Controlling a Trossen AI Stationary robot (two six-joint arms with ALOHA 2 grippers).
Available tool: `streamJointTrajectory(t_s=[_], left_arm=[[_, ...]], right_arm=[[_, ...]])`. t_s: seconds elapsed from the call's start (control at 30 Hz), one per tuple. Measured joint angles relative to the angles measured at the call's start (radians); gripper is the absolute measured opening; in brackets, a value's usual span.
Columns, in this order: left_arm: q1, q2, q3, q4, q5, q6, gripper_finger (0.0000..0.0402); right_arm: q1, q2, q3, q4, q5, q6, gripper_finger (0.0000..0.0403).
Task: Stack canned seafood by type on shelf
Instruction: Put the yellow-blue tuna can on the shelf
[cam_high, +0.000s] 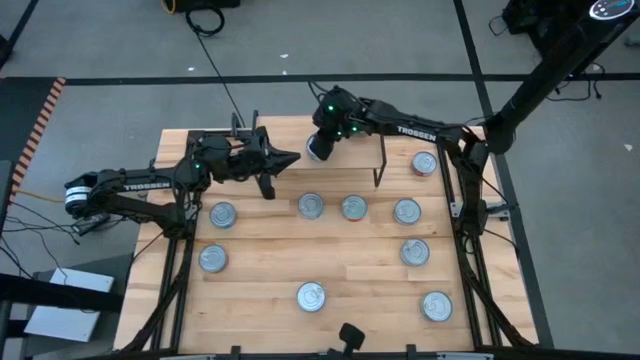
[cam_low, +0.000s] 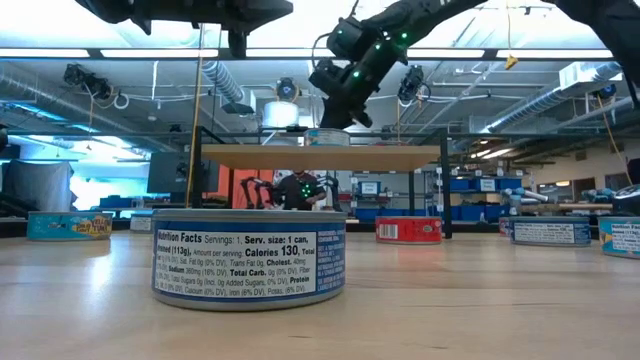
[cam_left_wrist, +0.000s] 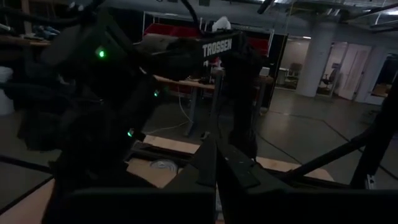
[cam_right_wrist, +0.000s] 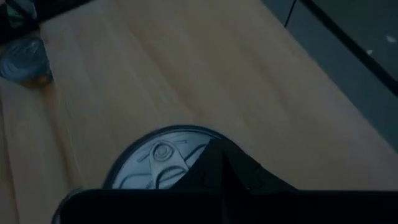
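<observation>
Nearest the front edge of the wooden counter (cam_high: 270, 275), squat silver-topped round tins (cam_high: 311, 296) lie scattered, awaiting sorting. Farther back, the left end effector (cam_high: 288, 158) hovers pressed together, empty. At the far edge, the right end effector (cam_high: 322, 146), fingers together, rests on a tin (cam_right_wrist: 163, 163) atop the light-wood shelf (cam_low: 320, 157), probably seating it.

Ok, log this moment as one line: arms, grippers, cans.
right gripper: shut, over can on shelf | left gripper: shut, empty, beside shelf | other cans: on table
</observation>
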Motion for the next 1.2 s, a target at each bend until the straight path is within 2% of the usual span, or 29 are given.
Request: streamJointTrajectory(t_s=[0.47, 0.57, 0.8, 1.0, 1.2], left_arm=[[-0.003, 0.000, 0.000, -0.019, 0.000, -0.009, 0.0005], [-0.002, 0.000, 0.000, -0.027, 0.000, -0.020, 0.0005], [-0.001, 0.000, 0.000, -0.033, -0.019, -0.019, 0.0005], [-0.001, 0.000, 0.000, -0.034, -0.030, 0.003, 0.0005], [-0.001, 0.000, 0.000, -0.039, -0.042, 0.005, 0.0005]], right_arm=[[-0.032, 0.039, 0.000, 0.124, -0.010, 0.027, 0.0006], [-0.039, 0.012, 0.025, 0.093, -0.009, 0.015, 0.0006], [-0.035, -0.099, 0.060, -0.019, -0.018, -0.138, 0.0006], [-0.012, -0.116, 0.051, -0.115, -0.182, -0.185, 0.0006], [0.038, -0.101, -0.029, -0.125, -0.194, -0.245, 0.0006]])
